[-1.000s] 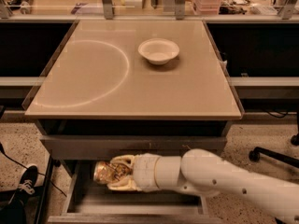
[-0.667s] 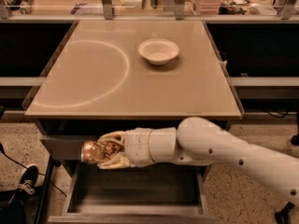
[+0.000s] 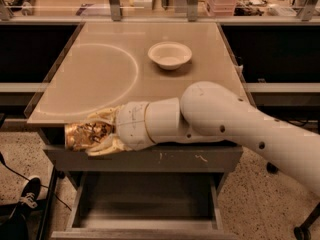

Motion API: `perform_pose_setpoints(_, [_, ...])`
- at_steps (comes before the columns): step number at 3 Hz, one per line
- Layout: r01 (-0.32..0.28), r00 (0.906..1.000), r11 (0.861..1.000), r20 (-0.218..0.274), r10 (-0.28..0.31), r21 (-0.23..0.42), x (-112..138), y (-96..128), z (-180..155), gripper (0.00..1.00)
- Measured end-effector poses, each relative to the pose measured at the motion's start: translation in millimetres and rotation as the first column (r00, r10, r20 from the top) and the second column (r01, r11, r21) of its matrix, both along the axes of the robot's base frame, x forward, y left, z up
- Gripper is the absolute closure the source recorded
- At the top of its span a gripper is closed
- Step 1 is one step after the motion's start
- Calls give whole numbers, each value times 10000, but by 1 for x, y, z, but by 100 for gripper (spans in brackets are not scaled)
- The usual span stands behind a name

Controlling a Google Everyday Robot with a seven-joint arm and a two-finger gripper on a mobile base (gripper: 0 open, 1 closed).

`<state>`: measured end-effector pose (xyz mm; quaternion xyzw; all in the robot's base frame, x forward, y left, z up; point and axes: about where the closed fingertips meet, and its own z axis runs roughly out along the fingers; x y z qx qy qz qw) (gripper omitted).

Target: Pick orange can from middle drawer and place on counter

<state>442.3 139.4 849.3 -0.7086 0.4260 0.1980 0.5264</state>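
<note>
My gripper (image 3: 98,134) is shut on the orange can (image 3: 82,135), a shiny orange-gold drink can held on its side. It hangs at the front left edge of the counter (image 3: 100,79), level with the counter's rim and well above the middle drawer (image 3: 145,204). The drawer stands pulled open below, with its dark grey floor bare. My white arm (image 3: 220,121) reaches in from the right across the counter's front edge.
A white bowl (image 3: 170,55) stands on the counter at the back right. A faint white arc (image 3: 127,66) marks the left half of the counter. A grey drawer front with white scuffs (image 3: 180,159) sits just under the counter. A black shoe (image 3: 27,191) lies on the floor at left.
My gripper has lifted the orange can out of the middle drawer and up to the counter's front left edge. The drawer floor is now bare.
</note>
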Motion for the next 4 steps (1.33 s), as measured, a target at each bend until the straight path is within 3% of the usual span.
perform_pose_setpoints(1, [4,9999,10000,103,-4,-32,0,1,5,100])
perform_pose_setpoints(2, [285,9996,9996,-33,-285,-57,15,-14,1,100])
perform_pose_setpoints(4, [616,9975,9938,402,-581,-925,77,-45,37,100])
